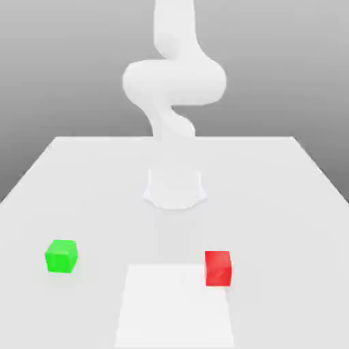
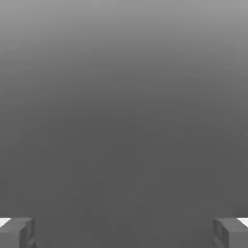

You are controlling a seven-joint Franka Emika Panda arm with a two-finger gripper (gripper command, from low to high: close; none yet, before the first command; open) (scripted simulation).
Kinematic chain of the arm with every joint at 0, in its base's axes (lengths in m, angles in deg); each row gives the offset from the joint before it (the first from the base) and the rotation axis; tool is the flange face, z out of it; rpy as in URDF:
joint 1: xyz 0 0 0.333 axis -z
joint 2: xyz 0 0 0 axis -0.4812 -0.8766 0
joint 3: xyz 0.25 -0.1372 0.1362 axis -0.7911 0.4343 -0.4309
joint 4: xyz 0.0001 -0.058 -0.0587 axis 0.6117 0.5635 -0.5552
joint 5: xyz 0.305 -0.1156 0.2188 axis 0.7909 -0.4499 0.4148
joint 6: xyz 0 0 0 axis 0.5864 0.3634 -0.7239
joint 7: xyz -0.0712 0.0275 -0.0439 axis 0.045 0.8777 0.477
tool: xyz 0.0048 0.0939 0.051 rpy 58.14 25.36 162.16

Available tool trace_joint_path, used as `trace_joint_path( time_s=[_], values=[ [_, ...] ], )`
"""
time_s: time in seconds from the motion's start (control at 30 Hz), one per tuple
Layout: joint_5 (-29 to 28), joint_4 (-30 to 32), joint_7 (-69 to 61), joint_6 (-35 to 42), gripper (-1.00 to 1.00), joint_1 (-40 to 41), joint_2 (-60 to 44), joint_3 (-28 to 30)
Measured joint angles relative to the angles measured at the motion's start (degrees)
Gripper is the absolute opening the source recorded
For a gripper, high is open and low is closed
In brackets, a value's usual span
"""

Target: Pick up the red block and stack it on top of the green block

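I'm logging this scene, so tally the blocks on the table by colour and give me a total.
Red block: 1
Green block: 1
Total: 2 blocks, both resting apart on the table.

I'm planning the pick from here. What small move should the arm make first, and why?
Probably swing the tool down toward the red block. Its fingers stand wide apart with nothing between them, and the red block sits untouched on the table, well apart from the green block.
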Motion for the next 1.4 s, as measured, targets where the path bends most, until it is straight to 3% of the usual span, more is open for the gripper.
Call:
trace_joint_path(
  time_s=[0.57, 0.67, 0.8, 0.83, 1.07, 1.3, 1.4],
  values=[
    [1.7, 27.9, 10.5, -25.0, 0.00, -3.9, -35.4, -8.8],
    [-1.5, 28.9, 13.6, -30.9, 0.00, -3.7, -43.0, -8.9],
    [-6.2, 27.9, 17.1, -38.1, 0.00, -7.9, -51.5, -3.7],
    [-6.9, 27.7, 17.6, -39.4, -1.00, -8.8, -53.1, -2.6],
    [-7.1, 27.7, 17.8, -39.6, -1.00, -8.9, -53.2, -2.5],
    [0.0, 29.6, 12.7, -28.4, -1.00, -8.5, -40.1, -4.8],
    [-0.4, 29.2, 12.3, -25.6, -1.00, -3.1, -37.6, -1.2]
  ],
)
